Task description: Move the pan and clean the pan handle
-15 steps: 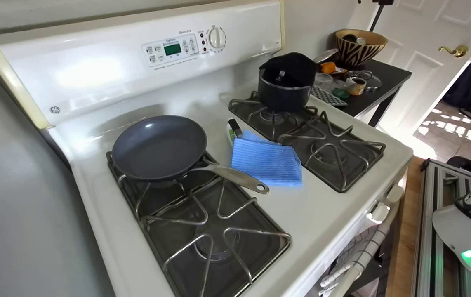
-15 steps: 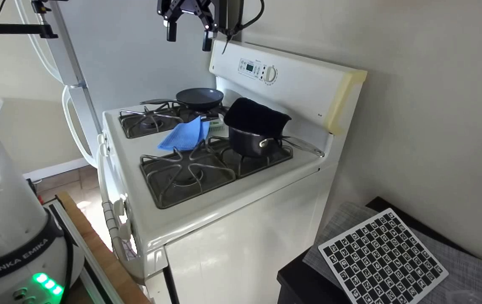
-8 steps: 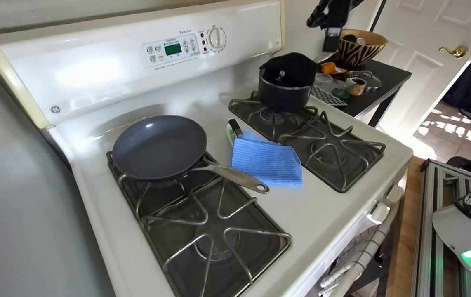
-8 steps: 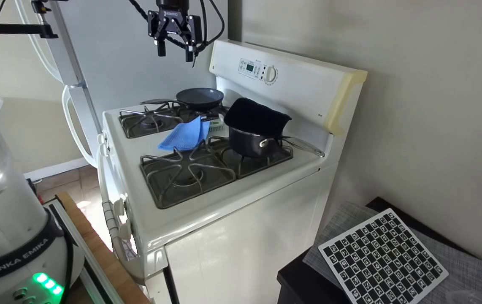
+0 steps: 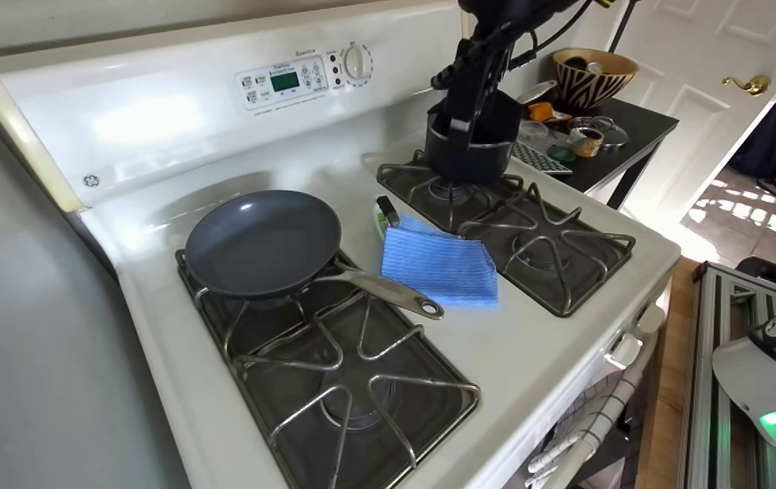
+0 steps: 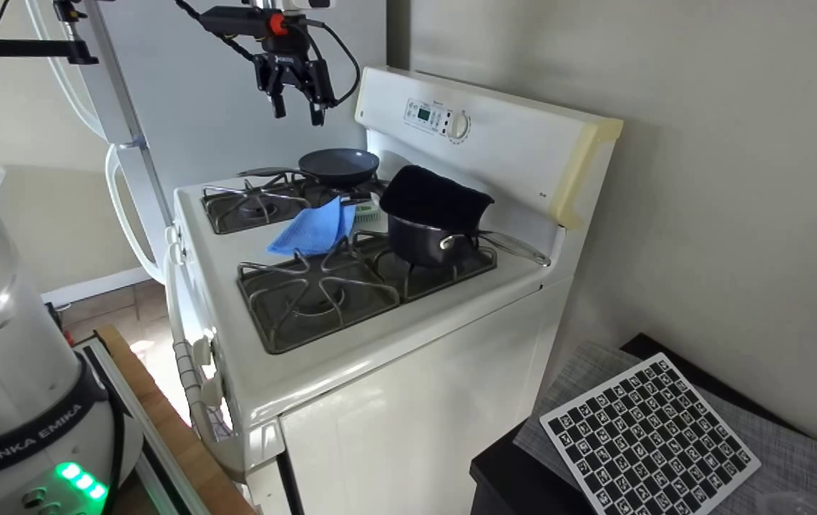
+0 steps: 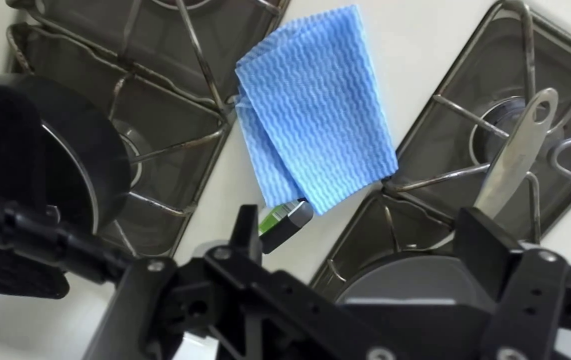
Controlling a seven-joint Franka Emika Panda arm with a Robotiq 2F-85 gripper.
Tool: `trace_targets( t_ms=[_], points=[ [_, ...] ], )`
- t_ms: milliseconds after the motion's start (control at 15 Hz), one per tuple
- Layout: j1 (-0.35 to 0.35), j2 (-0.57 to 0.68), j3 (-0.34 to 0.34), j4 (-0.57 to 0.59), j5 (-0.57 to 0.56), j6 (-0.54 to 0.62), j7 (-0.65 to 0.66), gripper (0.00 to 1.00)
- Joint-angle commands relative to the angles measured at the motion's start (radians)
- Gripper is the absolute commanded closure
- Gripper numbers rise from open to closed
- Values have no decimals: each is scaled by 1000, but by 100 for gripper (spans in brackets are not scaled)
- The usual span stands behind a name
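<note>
A folded blue cloth (image 5: 439, 268) lies on the white stove (image 5: 531, 360), on the strip between the two burner grates (image 5: 422, 382). The pan (image 5: 262, 244) sits on the grate to one side of the cloth, at the rear burner, its round body nearer the control panel (image 5: 283, 83) than the cloth is. The pan handle (image 5: 388, 291) sticks out from the rim toward the front of the stove and runs alongside the cloth; in the wrist view a gap shows between the two.

Across the cloth from the pan, a pot (image 6: 419, 244) stands on the other grate, with something black (image 6: 437, 193) sticking up out of its mouth. At the cloth's edge a small black and green thing (image 7: 285, 227) pokes out; what it is I cannot tell.

The gripper (image 6: 299, 114) hangs in the air well above the cloth, fingers pointing down and spread wide apart. Farther from the cloth than the pot, a striped bowl (image 5: 582, 88) stands on a dark table (image 5: 646, 115). In an exterior view a checkered board (image 6: 648, 436) lies well apart from the cloth
</note>
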Motion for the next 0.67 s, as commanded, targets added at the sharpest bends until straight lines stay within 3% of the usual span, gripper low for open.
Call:
trace_targets(
  t_ms=[0,133,600],
  points=[
    [6,-2,-10,3,-2,-3,1,0],
    [5,-5,-12,4,-2,-3,1,0],
    [19,69,50,-22,11,160,239,0]
  ],
)
